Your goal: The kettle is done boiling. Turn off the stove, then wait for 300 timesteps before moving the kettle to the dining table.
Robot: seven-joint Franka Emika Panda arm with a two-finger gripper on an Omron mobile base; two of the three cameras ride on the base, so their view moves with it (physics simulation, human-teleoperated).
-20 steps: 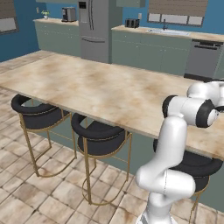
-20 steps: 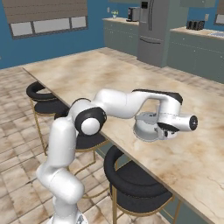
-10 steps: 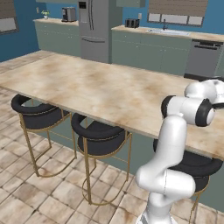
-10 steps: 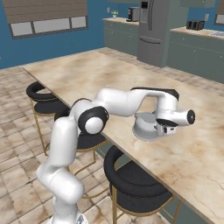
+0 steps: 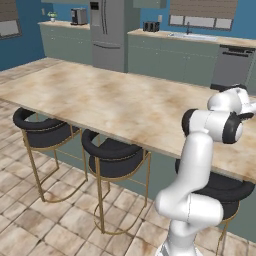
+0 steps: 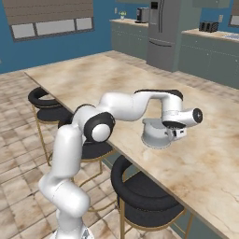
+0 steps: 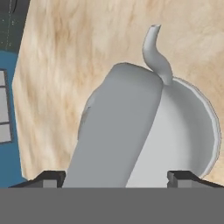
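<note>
Look left first: 3 black-cushioned stools (image 5: 116, 159) line the near edge of your desk (image 5: 100, 100), the long marble dining top. Follow your arm across it in the right base view and there's the kettle (image 6: 155, 133), sitting upright on the desk near that front edge, well out from the far counters. Your gripper (image 7: 117, 178) is tilted beside it, jaws spread wide, 1 fingertip (image 7: 48, 179) on each side of the flat grey handle (image 7: 114, 131) and neither touching it. The spout (image 7: 154, 52) points away from the hand toward the top of the hand view.
</note>
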